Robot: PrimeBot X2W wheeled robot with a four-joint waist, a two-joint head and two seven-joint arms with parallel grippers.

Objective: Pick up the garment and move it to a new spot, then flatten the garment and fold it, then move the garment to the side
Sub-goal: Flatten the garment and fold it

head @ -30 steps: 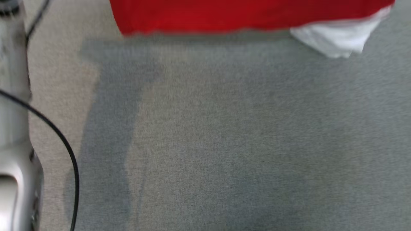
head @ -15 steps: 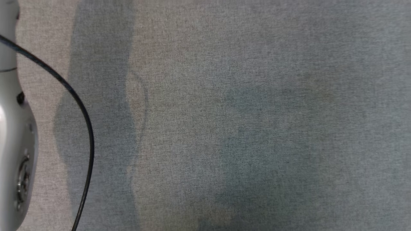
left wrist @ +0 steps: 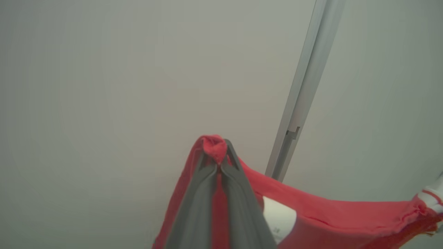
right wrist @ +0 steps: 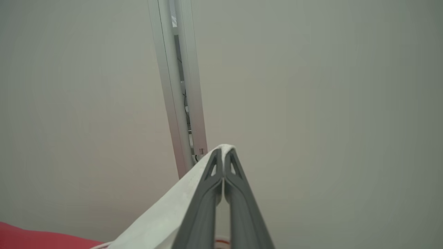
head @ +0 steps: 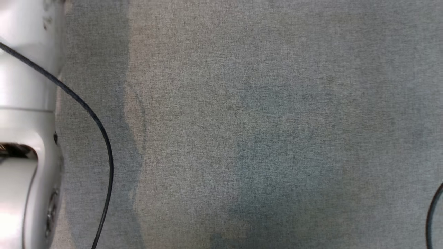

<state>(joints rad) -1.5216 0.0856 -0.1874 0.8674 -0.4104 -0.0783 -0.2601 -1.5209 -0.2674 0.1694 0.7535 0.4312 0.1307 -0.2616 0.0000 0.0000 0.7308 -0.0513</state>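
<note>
Hanging in the air between both raised arms, the red and white cloth garment (left wrist: 328, 211) is stretched from one pinch to the other against a pale wall (left wrist: 104, 69) and a slim aluminium post (left wrist: 308, 79). The left gripper (left wrist: 221, 152) has its two dark fingers pressed together on a bunched knob of red fabric, which pokes out past the tips. The right gripper (right wrist: 224, 155) has its fingers closed just as tightly on a white edge of the cloth, which falls away down its left side. In the head view the grey woven work surface (head: 242, 121) lies below, with a pale forearm (head: 24, 103) and a black cable (head: 97, 121) at its left. The cloth sags between the holds, so it looks light, limp and without stiffness. Thin fabric may creep out of a small pinch, and holds at two outer corners should let it lie flat when lowered
</note>
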